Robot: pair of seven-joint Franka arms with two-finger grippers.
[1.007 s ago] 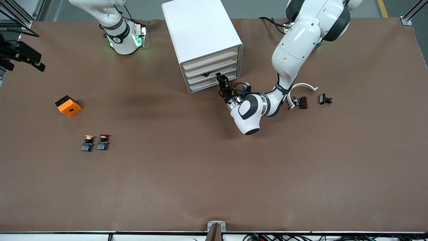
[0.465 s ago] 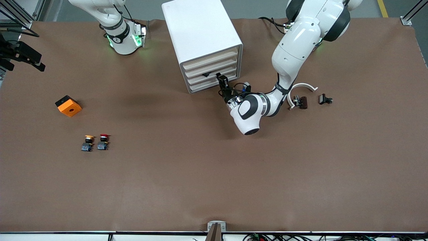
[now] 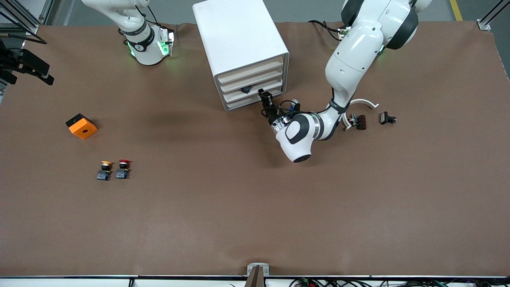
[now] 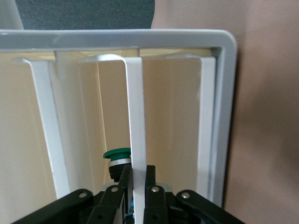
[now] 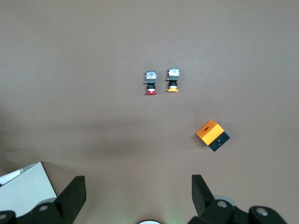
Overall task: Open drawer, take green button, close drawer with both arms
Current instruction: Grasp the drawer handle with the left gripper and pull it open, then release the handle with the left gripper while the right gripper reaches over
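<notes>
No writing is legible — the left gripper (image 4: pixel 136 179) pinches the drawer (image 4: pixel 135 126) front edge, the right gripper (image 5: pixel 138 193) waits wide open.

Orange box (image 3: pixel 81 126) lies near red (image 3: pixel 123 169) and yellow buttons (image 3: pixel 104 170)

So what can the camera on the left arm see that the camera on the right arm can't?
Only the left wrist view shows the left hand shut on a drawer's thin front edge, with the green button sitting inside the drawer.

Only the right wrist view shows the open right hand up over the table, the red button and yellow button side by side, and the orange box.

Both show the brown table and part of the white cabinet.
</notes>
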